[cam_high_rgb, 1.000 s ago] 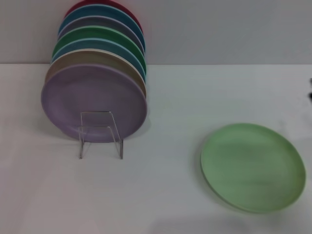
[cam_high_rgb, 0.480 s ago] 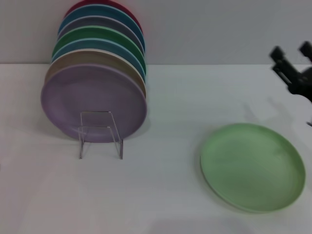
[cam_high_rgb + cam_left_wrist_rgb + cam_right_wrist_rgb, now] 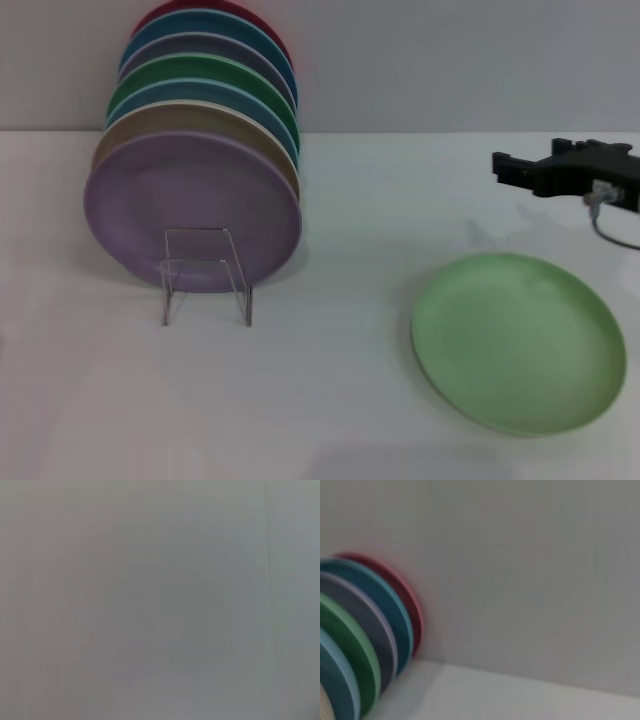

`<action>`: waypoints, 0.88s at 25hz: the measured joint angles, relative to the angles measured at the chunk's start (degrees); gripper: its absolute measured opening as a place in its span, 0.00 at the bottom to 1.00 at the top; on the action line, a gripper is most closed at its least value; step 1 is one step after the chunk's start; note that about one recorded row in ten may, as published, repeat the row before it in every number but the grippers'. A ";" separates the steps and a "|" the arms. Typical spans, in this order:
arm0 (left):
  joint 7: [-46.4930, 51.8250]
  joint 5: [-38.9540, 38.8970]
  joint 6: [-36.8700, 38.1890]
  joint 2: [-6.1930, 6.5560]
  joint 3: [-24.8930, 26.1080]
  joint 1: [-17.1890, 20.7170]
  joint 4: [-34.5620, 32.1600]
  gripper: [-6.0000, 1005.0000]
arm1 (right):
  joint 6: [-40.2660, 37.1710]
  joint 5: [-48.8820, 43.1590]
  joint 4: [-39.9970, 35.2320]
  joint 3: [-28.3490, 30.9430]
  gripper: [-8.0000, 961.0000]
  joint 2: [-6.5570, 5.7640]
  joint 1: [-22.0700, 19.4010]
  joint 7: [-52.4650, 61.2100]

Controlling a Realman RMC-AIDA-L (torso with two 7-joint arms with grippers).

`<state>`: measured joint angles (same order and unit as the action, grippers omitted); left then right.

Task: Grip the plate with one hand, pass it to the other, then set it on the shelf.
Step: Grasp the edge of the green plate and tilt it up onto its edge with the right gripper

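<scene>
Pale green plate (image 3: 519, 343) flat on the white worktop (image 3: 340, 400), near right. Nothing touching it.

Right hand (image 3: 505, 166) in at the right edge of the head view, low over the worktop, on the far side of the plate and off its far rim. Body horizontal, pointing left. Fingers: apart, only a dark side-on profile visible. Cable loop hanging below the hand body.

Left hand not in any view. Left wrist camera showing only blank grey, nothing usable.

Key relation: plate lies nearer and lower than the right hand, far rim roughly under the hand tip. Round plate, so no long axis to align with; any rim point works, and the far or right rim looks the shortest reach. Right arm clearly the nearer one, so judged as the picking arm; handover to the left presumably afterwards.

Judged stage: approach only, grasp not begun. Next move likely calls for tipping the hand down and dropping to the rim.

Shelf target: clear wire rack (image 3: 207, 275) far left, holding a row of upright plates, lilac plate (image 3: 192, 212) at the front. Right wrist camera catches the back of that row, red plate (image 3: 400, 600) last against the wall.

Risk guess: flat plate, low rim, little for the fingers to get under.
</scene>
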<state>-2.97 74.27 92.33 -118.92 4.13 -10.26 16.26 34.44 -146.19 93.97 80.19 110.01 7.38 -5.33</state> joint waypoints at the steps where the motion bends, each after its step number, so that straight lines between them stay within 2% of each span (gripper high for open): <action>1: 0.00 -0.01 -0.01 0.00 0.00 -0.02 -0.01 0.80 | 6.65 -0.08 1.81 4.77 0.81 2.84 0.25 -3.61; 2: -0.01 -0.01 -0.02 0.00 0.00 -0.04 -0.01 0.80 | 12.63 -0.43 3.25 8.67 0.81 5.32 0.57 -6.69; 3: -0.02 -0.01 -0.04 0.00 0.00 -0.06 -0.01 0.80 | 17.10 -1.13 4.81 12.62 0.81 7.19 1.08 -9.00; 4: -0.02 -0.01 -0.08 0.00 0.00 -0.12 -0.01 0.80 | 21.45 -1.91 6.08 15.56 0.81 8.46 1.56 -10.61; 5: -0.02 0.00 -0.09 0.00 0.00 -0.14 0.00 0.80 | 25.77 -2.77 7.41 18.19 0.81 9.16 2.25 -11.39; 9: 0.01 -0.01 -0.12 -0.04 0.00 0.01 -0.13 0.80 | 38.00 -3.93 8.45 24.51 0.81 7.84 5.53 -11.34; 13: -0.05 0.00 -0.12 -0.07 -0.02 0.11 0.03 0.80 | 44.61 -6.47 5.02 29.83 0.81 7.77 7.69 -14.13; 17: -0.15 -0.01 -0.13 -0.15 -0.18 0.20 0.12 0.80 | 46.95 -10.43 -1.46 30.41 0.81 7.78 10.20 -15.35; 22: -0.11 -0.01 -0.14 -0.18 -0.50 0.06 0.09 0.80 | 46.10 -12.86 -7.94 29.69 0.79 8.67 12.13 -16.78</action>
<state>-3.08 74.27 92.19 -119.10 3.63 -10.19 16.35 80.54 -159.05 86.03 109.87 118.68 19.51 -22.11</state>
